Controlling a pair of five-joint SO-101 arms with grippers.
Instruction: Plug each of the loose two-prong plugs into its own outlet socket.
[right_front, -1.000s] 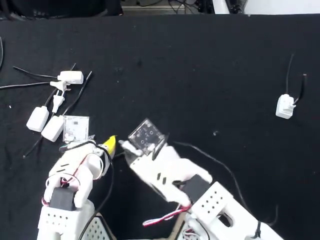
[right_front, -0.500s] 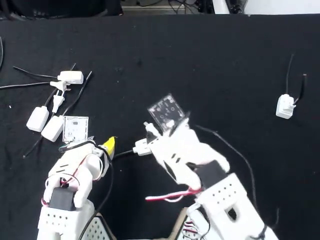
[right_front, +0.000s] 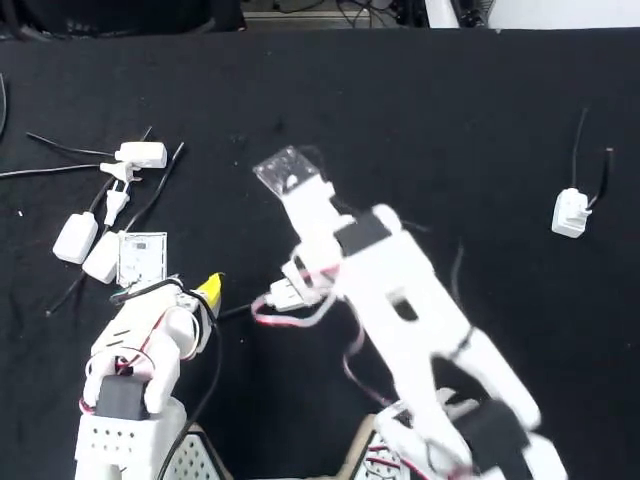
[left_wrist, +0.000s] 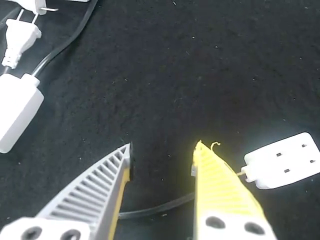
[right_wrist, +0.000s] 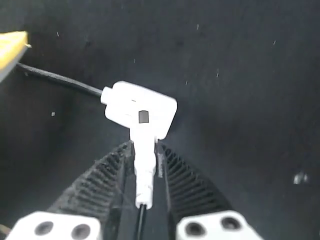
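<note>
My right gripper (right_wrist: 144, 150) is shut on the stem of a white two-prong plug (right_wrist: 144, 165). The plug is held above a white outlet socket (right_wrist: 141, 109), and a black cable runs off from the socket. In the high view that socket (right_front: 283, 293) lies just right of my left gripper (right_front: 203, 295), under the raised right arm. The left gripper (left_wrist: 164, 147) is open over bare cloth, with the same socket (left_wrist: 281, 165) beside its yellow finger (left_wrist: 220, 190). A loose two-prong plug (left_wrist: 20, 37) and a white socket block (left_wrist: 17, 112) lie farther off.
A cluster of white plugs and socket blocks (right_front: 100, 215) with black cables lies at the left of the black table (right_front: 420, 120). Another white plug (right_front: 570, 213) lies alone at the far right. A black cable (left_wrist: 155, 207) runs under the left gripper.
The right arm has swung up and away from the front edge, its wrist now pointing further back. The plug it holds has shifted slightly right. The left arm has barely moved.
</note>
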